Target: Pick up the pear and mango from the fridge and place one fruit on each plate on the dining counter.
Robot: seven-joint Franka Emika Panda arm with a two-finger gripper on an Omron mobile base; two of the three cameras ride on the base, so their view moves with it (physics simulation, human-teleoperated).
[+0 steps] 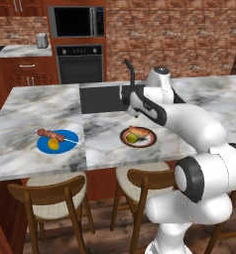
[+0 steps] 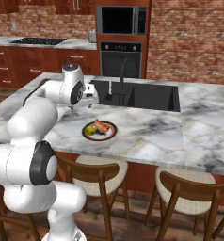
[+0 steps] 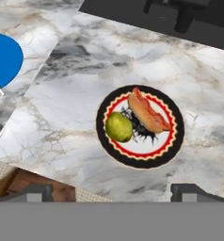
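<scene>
Wide-spread tool point(image 3: 112, 190) over tabletop point(image 1: 35, 106) front edge, holding nothing; one pear point(image 3: 119, 126) on dark-rimmed plate point(image 3: 109, 155), one mango point(image 1: 53, 144) on blue plate point(image 1: 44, 146), sausage-like food indistinct.

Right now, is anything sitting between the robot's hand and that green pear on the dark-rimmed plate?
Nothing visible does. The open hand hangs above the plate, and the pear lies uncovered on it, with a hot dog beside it.
</scene>
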